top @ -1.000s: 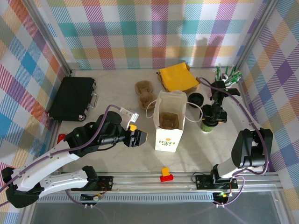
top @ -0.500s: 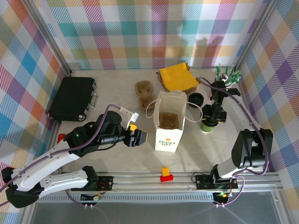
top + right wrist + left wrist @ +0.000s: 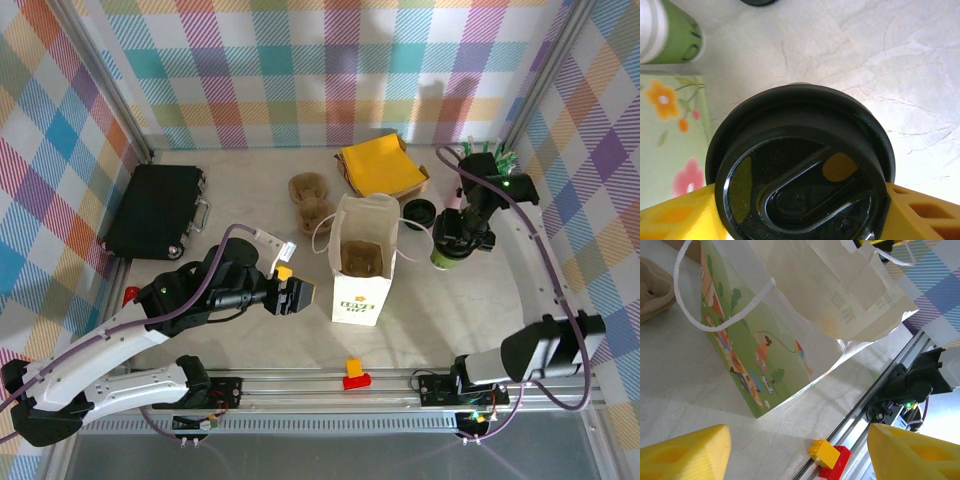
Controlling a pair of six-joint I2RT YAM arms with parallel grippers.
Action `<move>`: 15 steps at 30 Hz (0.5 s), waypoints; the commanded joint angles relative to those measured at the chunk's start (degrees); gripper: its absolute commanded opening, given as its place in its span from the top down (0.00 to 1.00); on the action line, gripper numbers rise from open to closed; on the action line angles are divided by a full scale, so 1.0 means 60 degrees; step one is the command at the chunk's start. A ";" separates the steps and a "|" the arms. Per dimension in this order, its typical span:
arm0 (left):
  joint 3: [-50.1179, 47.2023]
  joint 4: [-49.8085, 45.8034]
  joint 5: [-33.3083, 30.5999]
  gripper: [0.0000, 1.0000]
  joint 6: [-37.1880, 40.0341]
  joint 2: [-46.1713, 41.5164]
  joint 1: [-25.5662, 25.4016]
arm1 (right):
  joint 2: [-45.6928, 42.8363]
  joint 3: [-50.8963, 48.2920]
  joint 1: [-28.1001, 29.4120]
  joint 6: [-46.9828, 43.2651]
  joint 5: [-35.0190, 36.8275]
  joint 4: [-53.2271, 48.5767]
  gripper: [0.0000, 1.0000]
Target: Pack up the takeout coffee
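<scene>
The takeout coffee (image 3: pixel 443 259) is a small cup with a green lower band and a black lid (image 3: pixel 800 165), held up off the table just right of the white paper bag (image 3: pixel 360 262). My right gripper (image 3: pixel 458 238) reaches down over it. In the right wrist view its yellow fingers (image 3: pixel 920 215) press against both sides of the lid. The bag stands upright with its mouth open, and its printed side (image 3: pixel 755 355) faces my left gripper (image 3: pixel 800 455). That gripper (image 3: pixel 298 295) hovers open just left of the bag, with nothing between its fingers.
A loose black lid (image 3: pixel 420 212) lies behind the cup. A yellow cloth (image 3: pixel 380 166), brown cup carriers (image 3: pixel 310 200) and a pink tumbler of sticks (image 3: pixel 486 160) sit at the back. A black case (image 3: pixel 155 210) lies far left. A yellow-and-red brick (image 3: pixel 354 374) rests on the front rail.
My right gripper has closed in on the cup's lid, and the right arm's elbow has swung out to the right. The left arm has not moved.
</scene>
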 commanded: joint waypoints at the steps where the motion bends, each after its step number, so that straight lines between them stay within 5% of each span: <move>1: 0.0062 0.0483 0.0420 0.29 -0.0132 0.0145 -0.0065 | -0.0328 0.0886 0.0220 0.0371 0.0156 -0.1347 0.33; 9: -0.0955 0.2106 0.1354 0.33 -0.0159 0.0517 -0.0470 | -0.0533 0.2917 0.0681 0.0663 0.0091 -0.2485 0.35; 15: -0.1200 0.2824 0.0790 0.33 -0.0134 0.1349 -0.1091 | -0.0442 0.3885 0.1112 0.0950 0.0135 -0.3015 0.37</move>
